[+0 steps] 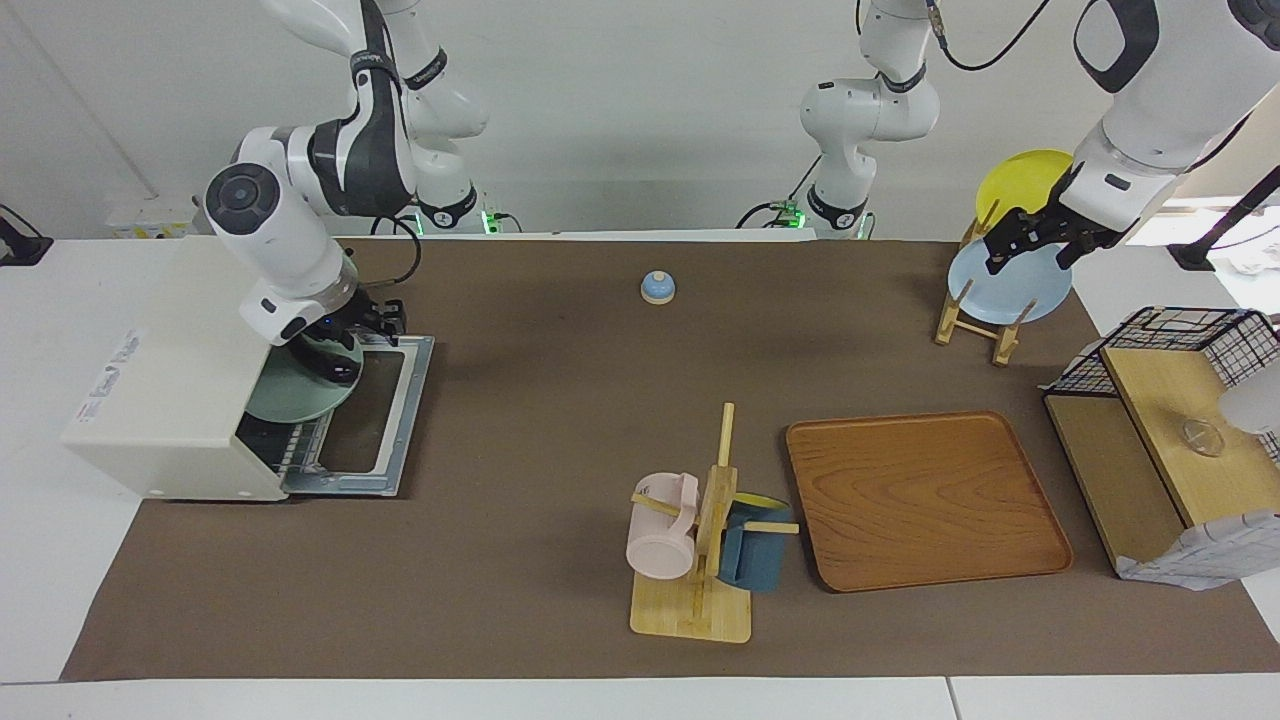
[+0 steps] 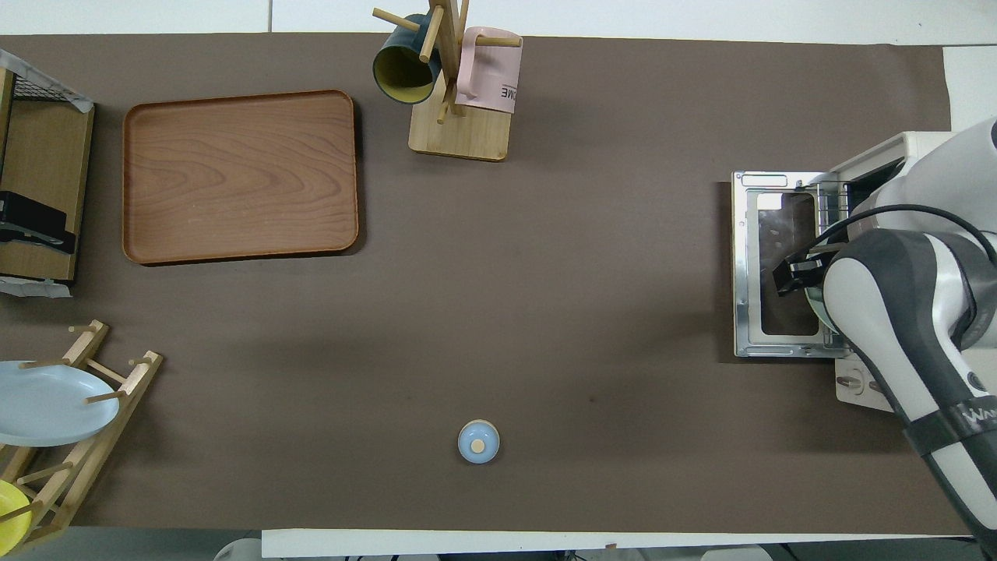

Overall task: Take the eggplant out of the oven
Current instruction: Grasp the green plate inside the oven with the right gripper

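Observation:
The cream-white oven stands at the right arm's end of the table with its door dropped open; it also shows in the overhead view. A mint-green plate sticks out of the oven's mouth on the wire rack. My right gripper hangs low over the plate's edge, above the door; it also shows in the overhead view. A small dark shape lies under it on the plate; I cannot tell the eggplant apart from the gripper. My left gripper waits open over the plate rack.
A blue bell sits mid-table nearer the robots. A mug tree with a pink and a blue mug stands beside a wooden tray. The plate rack and a shelf with wire basket stand at the left arm's end.

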Motion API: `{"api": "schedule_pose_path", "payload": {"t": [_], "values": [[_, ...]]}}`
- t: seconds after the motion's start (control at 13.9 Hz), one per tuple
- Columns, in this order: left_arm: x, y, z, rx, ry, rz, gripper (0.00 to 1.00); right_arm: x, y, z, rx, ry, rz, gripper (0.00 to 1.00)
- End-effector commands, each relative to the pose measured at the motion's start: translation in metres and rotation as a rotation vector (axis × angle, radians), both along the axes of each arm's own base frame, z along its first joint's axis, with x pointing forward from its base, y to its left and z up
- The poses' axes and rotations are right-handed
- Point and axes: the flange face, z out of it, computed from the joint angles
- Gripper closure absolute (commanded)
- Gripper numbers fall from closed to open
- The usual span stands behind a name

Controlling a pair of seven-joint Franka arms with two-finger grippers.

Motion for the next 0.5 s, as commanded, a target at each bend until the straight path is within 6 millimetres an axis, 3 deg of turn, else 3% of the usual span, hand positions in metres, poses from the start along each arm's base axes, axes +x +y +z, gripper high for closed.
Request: {"api": "schedule_pose_path", "payload": {"t": [0.0, 0.14, 0.29, 0.43], "values": [[-0.004, 0.003, 0.002, 0.012, 0.010, -0.006, 0.00, -0.013, -0.010, -0.005, -0.054, -0.022, 0.112, 0.36], [-0.004, 0.003, 0.002, 0.012, 0.010, -0.004, 0.00, -0.016, -0.009, -0.018, -0.073, -0.031, 0.143, 0.36], [-0.004, 0.003, 0.002, 0.012, 0.010, -0.006, 0.00, -0.018, -0.009, -0.032, -0.073, -0.064, 0.170, 0.43], [-0.004, 0.003, 0.002, 0.012, 0.010, -0.004, 0.00, -0.020, -0.009, -0.036, -0.071, -0.056, 0.179, 0.63]]}}
